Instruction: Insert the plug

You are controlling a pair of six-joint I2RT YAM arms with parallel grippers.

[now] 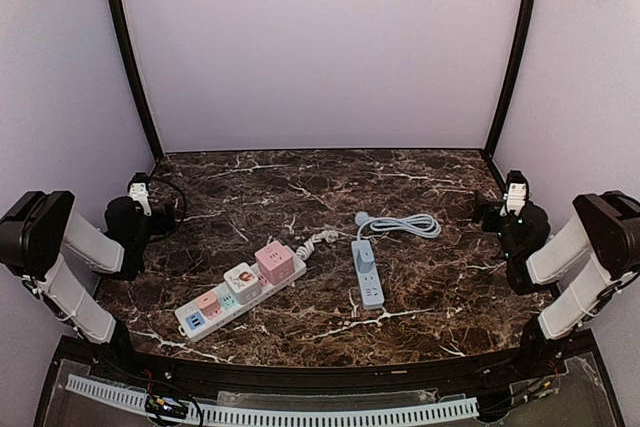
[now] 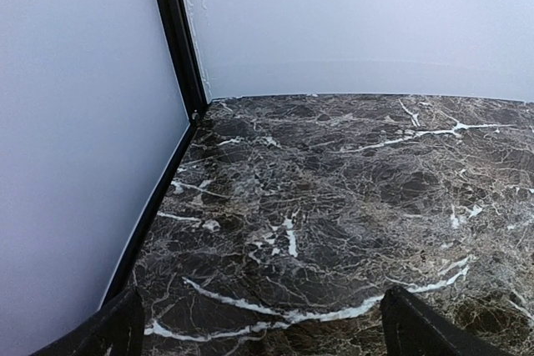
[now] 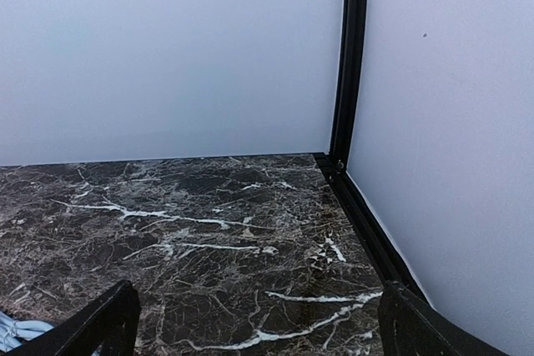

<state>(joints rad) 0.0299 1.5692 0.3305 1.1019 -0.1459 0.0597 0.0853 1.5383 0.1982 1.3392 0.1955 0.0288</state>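
top cam is showing the whole layout: left hand (image 1: 140, 192) and right hand (image 1: 516, 192) are both hanging released, fingers wide, grasping nothing, at opposite side edges of the desk (image 1: 440, 287). plug (image 1: 362, 218) is lying mid-desk at the end of its looped cable (image 1: 405, 226), just behind the blue power strip (image 1: 369, 274). white power strip (image 1: 240, 295) carrying coloured cubes (image 1: 275, 260) is lying left of it. left wrist cam is seeing only bare desk. right wrist cam is catching a sliver of that cable at lower left
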